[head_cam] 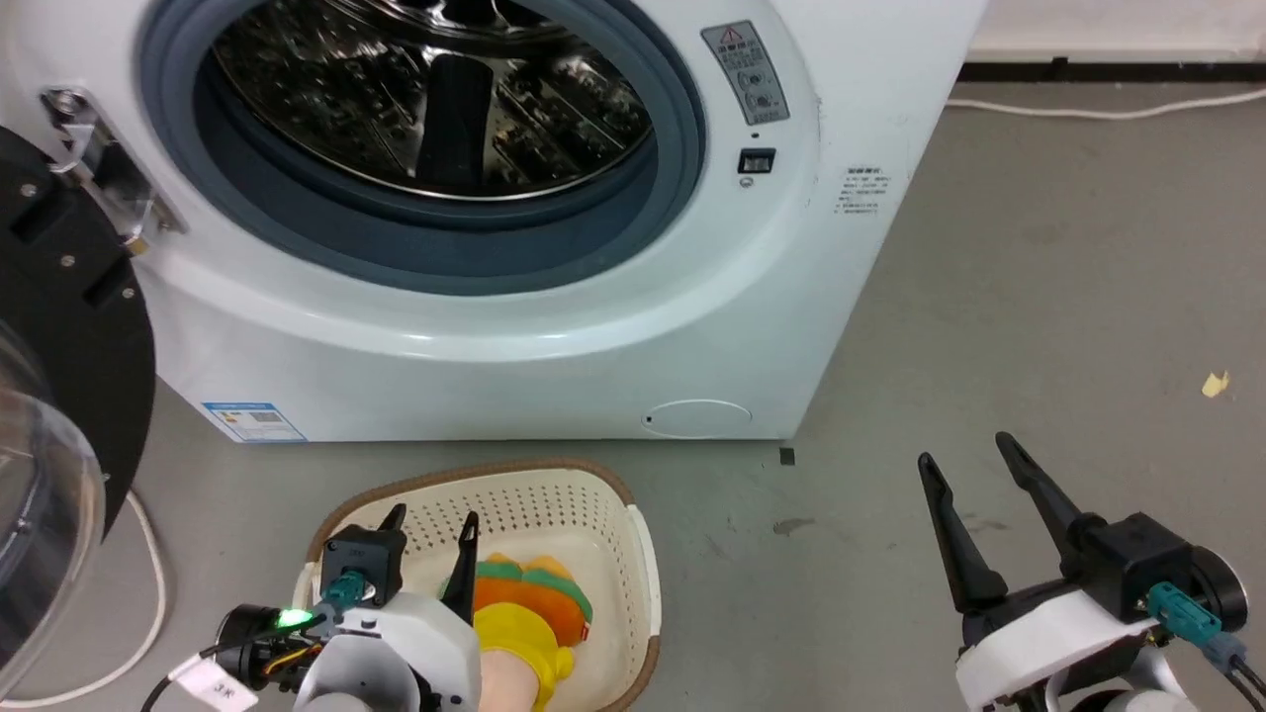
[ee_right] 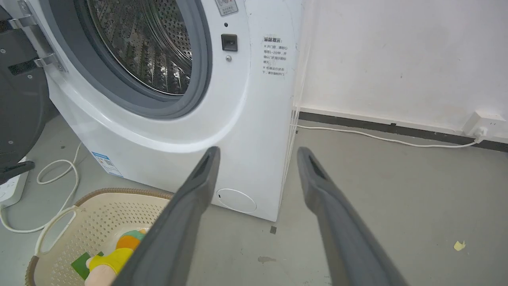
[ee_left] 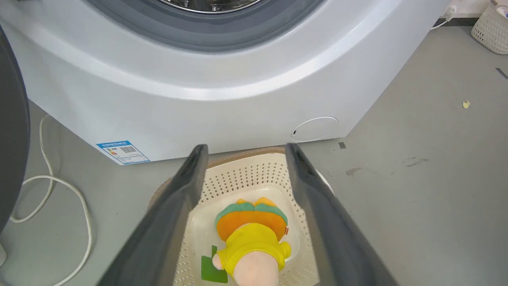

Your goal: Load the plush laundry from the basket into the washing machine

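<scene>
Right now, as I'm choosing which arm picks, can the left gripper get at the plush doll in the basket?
Probably yes. The left gripper hangs open over the basket, and the plush doll lies uncovered on the basket's floor, framed between the fingers in the left wrist view. Nothing stands between.

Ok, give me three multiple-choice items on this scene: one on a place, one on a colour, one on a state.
1. The plush doll lies: A in the basket; B in the drum; C on the floor.
2. The basket's rim is: A blue; B brown; C black.
3. The left hand is: A shut on the doll; B shut on nothing; C open.
Answers: 1 A, it lies on the basket's bottom; 2 B, a brown band tops the cream wall; 3 C, its fingers stand apart.
</scene>
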Available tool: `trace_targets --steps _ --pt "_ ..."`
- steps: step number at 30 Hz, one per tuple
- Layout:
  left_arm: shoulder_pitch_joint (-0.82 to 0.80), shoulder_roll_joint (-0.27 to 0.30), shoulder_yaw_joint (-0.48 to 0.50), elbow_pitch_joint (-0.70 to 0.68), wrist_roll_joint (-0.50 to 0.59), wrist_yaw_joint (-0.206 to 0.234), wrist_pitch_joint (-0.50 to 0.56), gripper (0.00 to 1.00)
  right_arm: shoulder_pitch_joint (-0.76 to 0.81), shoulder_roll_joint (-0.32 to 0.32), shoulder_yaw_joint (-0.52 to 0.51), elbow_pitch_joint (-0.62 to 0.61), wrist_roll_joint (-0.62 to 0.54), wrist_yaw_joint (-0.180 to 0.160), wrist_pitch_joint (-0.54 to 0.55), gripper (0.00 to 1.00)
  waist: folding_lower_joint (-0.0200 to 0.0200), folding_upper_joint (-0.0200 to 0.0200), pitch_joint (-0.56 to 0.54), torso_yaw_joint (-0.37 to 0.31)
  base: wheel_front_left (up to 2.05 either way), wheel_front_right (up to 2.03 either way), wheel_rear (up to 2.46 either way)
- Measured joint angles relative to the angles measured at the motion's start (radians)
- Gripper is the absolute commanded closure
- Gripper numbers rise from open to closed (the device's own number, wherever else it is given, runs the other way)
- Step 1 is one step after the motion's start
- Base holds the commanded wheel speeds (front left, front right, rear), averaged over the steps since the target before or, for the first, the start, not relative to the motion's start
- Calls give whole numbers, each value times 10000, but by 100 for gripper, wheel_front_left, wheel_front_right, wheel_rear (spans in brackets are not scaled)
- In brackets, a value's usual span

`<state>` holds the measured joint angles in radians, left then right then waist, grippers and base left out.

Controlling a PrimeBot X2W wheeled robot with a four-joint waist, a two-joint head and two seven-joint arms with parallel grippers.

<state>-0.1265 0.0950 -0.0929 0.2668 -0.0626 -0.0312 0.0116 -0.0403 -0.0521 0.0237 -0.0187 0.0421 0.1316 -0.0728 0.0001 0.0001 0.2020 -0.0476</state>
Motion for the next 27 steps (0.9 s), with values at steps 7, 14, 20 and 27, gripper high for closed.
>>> trace_targets --steps 7,14,20,27 --pt "-609 247 -207 959 -307 -90 157 0 -158 0 6 -71 226 0 -176 0 0 0 572 -217 0 0 0" --pt "-1130 499 -476 1916 -642 -161 368 0 -370 0 138 -153 408 0 -316 0 0 0 1172 -400 0 0 0" --pt "-1568 688 -849 2589 -963 -240 648 0 -569 0 245 -245 610 0 -439 0 0 0 1695 -542 0 0 0" --pt "-2080 1078 -1275 3279 -1361 -272 963 0 -769 0 301 -326 836 0 -570 0 -1 0 2351 -704 0 0 0"
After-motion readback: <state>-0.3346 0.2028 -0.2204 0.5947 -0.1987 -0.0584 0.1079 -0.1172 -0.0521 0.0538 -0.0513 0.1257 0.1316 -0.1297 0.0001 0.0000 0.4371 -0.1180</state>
